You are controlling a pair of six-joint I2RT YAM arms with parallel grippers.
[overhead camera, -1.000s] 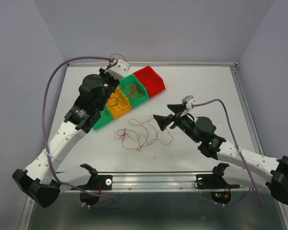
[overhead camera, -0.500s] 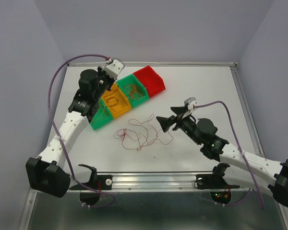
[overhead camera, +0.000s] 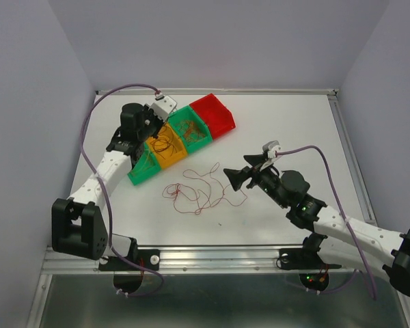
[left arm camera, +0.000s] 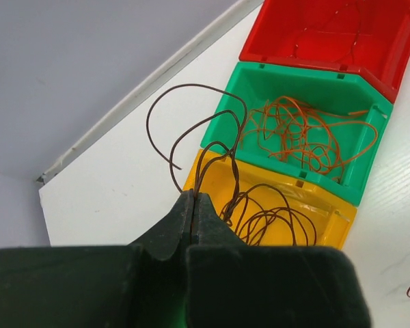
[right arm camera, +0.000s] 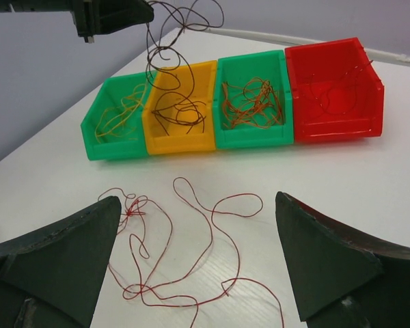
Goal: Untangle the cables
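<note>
Well, left gripper point(left arm camera: 193, 202) tight on curly hair-thin dark wire point(left arm camera: 260, 213); right gripper point(right arm camera: 198, 205) wide.

white table point(overhead camera: 287, 130) with a row of four coloured bins point(right arm camera: 253, 137) and loose red cables point(right arm camera: 131, 207) sprawled just before them

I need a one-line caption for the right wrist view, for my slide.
Open right gripper facing loose red wires on the table; beyond, left gripper dangles dark wires into the yellow bin.
</note>
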